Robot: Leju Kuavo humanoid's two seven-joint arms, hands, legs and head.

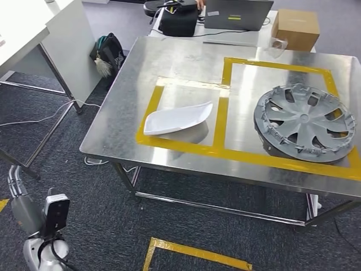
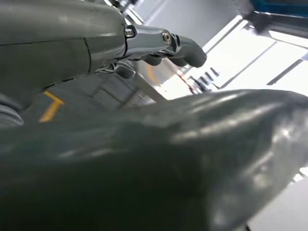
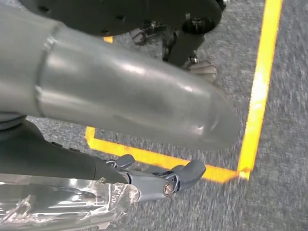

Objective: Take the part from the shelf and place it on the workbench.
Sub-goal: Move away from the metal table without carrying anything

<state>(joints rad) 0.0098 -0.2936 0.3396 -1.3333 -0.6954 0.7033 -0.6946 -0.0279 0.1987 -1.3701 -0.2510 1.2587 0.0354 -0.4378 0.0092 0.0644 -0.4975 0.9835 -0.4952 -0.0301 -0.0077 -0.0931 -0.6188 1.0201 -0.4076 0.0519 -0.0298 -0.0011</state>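
The left hand (image 2: 152, 45) shows extended fingers with nothing between them. The right hand (image 3: 145, 180) is open and empty over grey carpet (image 3: 283, 144). On the steel workbench (image 1: 115, 124), the white part (image 1: 176, 119) lies inside yellow tape (image 1: 220, 121); the grey wheel cover (image 1: 304, 121) rests to its right.

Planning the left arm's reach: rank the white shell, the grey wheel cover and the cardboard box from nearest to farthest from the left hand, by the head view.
From the left hand, low at the robot's left:
1. White shell, in the left taped box on the steel workbench.
2. Grey wheel cover, in the right taped box.
3. Cardboard box, beyond the workbench's far right corner.
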